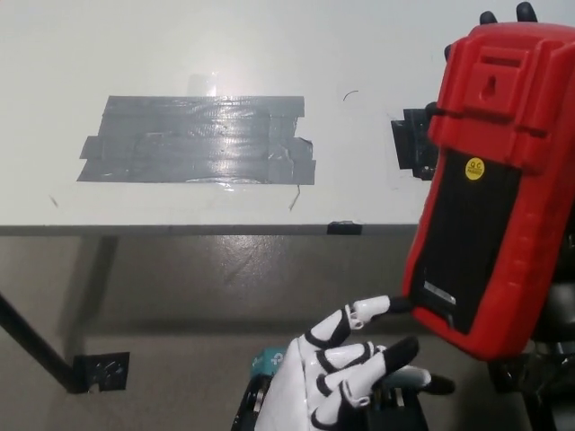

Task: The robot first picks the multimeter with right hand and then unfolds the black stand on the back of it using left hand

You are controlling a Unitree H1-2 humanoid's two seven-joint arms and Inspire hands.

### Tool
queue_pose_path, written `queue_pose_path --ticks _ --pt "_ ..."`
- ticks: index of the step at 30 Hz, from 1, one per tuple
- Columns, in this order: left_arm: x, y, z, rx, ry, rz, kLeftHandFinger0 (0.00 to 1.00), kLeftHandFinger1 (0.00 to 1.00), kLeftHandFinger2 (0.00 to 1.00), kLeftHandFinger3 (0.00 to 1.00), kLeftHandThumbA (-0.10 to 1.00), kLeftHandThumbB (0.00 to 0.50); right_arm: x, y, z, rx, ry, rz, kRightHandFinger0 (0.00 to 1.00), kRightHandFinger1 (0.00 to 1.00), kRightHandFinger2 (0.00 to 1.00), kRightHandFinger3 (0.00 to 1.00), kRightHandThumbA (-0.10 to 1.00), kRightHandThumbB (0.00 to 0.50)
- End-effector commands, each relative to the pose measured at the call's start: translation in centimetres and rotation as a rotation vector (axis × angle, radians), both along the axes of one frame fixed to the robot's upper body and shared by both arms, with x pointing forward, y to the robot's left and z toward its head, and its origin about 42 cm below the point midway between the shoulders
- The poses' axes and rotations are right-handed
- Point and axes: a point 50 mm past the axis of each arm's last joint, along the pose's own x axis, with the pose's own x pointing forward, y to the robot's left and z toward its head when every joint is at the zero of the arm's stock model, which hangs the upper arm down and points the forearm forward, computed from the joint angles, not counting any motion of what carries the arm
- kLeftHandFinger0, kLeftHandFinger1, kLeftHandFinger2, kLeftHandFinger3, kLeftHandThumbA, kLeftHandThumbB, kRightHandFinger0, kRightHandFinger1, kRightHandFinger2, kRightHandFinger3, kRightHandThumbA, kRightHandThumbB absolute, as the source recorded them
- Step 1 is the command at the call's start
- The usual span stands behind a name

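Above matte white table point(180, 54), glossy red multimeter point(503, 117) clamped in right hand point(503, 16), left hand point(346, 377) fingers apart, touching flat black stand point(463, 242).

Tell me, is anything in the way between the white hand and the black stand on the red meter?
Nothing visible. The left hand sits just below the multimeter, one of its fingers reaching the bottom edge of the black stand. The right hand holds the multimeter from behind.

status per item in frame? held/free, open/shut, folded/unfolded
multimeter: held off the table, back side facing the camera
black stand: looks folded flat against the back
right hand: shut on the multimeter, only fingertips show above its top
left hand: open, one fingertip at the stand's lower edge
grey tape patch: stuck flat on the table
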Motion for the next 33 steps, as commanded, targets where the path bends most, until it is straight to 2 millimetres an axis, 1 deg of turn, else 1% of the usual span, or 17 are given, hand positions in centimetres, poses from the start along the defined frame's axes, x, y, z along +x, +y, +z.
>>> queue_pose_path --ticks 1,4,6,8,9,11,12,13,14,15,18,20,22,25,28,30,33 --pt "-0.5 0.6 0.0 -0.091 -0.004 -0.006 0.79 0.30 0.48 1.00 1.00 0.144 -0.4 0.5 1.3 0.073 -0.064 0.000 0.00 0.42 0.88 0.96 -0.10 0.073" --pt "-0.3 0.7 0.1 -0.095 -0.005 -0.004 0.83 0.29 0.51 1.00 1.00 0.153 0.0 0.4 1.4 0.083 -0.067 -0.005 0.00 0.40 0.87 0.92 -0.10 0.075" --pt "-0.6 1.0 0.0 -0.094 0.002 0.016 0.89 0.37 0.77 1.00 1.00 0.157 0.2 0.4 1.4 0.093 -0.045 -0.004 0.00 0.40 0.87 0.90 -0.10 0.075" --pt "-0.8 1.5 -0.4 -0.079 0.005 0.036 1.00 0.46 0.86 1.00 1.00 0.167 0.3 0.4 1.3 0.101 -0.024 -0.007 0.00 0.39 0.87 0.90 -0.10 0.075" --pt "-0.8 2.0 -0.7 -0.074 0.007 0.045 1.00 0.61 0.92 1.00 1.00 0.170 0.5 0.5 1.4 0.101 -0.018 -0.015 0.00 0.39 0.90 0.92 -0.10 0.070" --pt "-0.8 2.6 -1.2 -0.071 0.022 0.066 1.00 0.76 0.88 1.00 1.00 0.167 1.1 0.5 1.4 0.108 -0.009 -0.021 0.00 0.44 0.92 0.94 -0.10 0.066" --pt "-0.9 2.9 -1.4 -0.068 0.032 0.073 1.00 0.76 0.85 1.00 1.00 0.169 1.4 0.6 1.4 0.108 -0.002 -0.030 0.00 0.46 0.92 0.93 -0.10 0.059" --pt "-1.1 2.9 -1.6 -0.067 0.041 0.076 1.00 0.74 0.79 1.00 1.00 0.169 1.4 0.5 1.2 0.108 0.006 -0.034 0.00 0.48 0.91 0.92 -0.10 0.058" --pt "-1.2 3.5 -2.3 -0.038 0.071 0.104 1.00 0.58 0.66 1.00 1.00 0.196 2.6 0.5 1.2 0.090 0.022 -0.069 0.00 0.48 0.92 0.95 -0.10 0.047" --pt "-1.4 3.8 -2.6 -0.030 0.081 0.115 1.00 0.52 0.62 1.00 1.00 0.192 3.2 0.5 1.0 0.081 0.033 -0.083 0.00 0.46 0.93 0.98 -0.10 0.029" --pt "-1.6 4.9 -4.0 0.002 0.121 0.145 1.00 0.46 0.52 1.00 1.00 0.174 6.2 0.1 0.6 0.040 0.066 -0.149 0.00 0.44 0.93 1.00 -0.10 0.008" --pt "-1.9 5.5 -5.0 0.023 0.160 0.146 1.00 0.48 0.52 1.00 1.00 0.167 8.2 -0.5 0.3 0.000 0.072 -0.214 0.00 0.44 0.92 1.00 -0.10 0.020" --pt "-2.1 6.0 -5.7 0.043 0.178 0.155 1.00 0.53 0.58 1.00 1.00 0.165 9.4 -1.1 0.0 -0.063 0.066 -0.324 0.00 0.43 0.87 0.97 -0.10 0.051" --pt "-2.3 7.7 -6.8 0.115 0.233 0.193 1.00 0.68 0.77 1.00 1.00 0.180 11.0 -2.9 -0.1 -0.180 0.051 -0.508 0.00 0.37 0.82 0.89 -0.10 0.065" --pt "-2.6 9.5 -7.8 0.209 0.303 0.236 1.00 1.00 1.00 1.00 1.00 0.196 11.9 -4.1 -0.1 -0.263 0.033 -0.621 0.00 0.25 0.74 0.87 -0.10 0.102" --pt "-2.3 10.5 -8.2 0.259 0.341 0.285 1.00 1.00 1.00 1.00 1.00 0.201 12.6 -4.8 0.0 -0.300 0.029 -0.676 0.00 0.19 0.67 0.83 -0.10 0.112" --pt "-1.4 11.8 -9.1 0.279 0.373 0.336 1.00 1.00 1.00 1.00 1.00 0.189 13.9 -6.0 0.6 -0.382 -0.005 -0.756 0.00 0.29 0.79 0.78 -0.10 0.091"
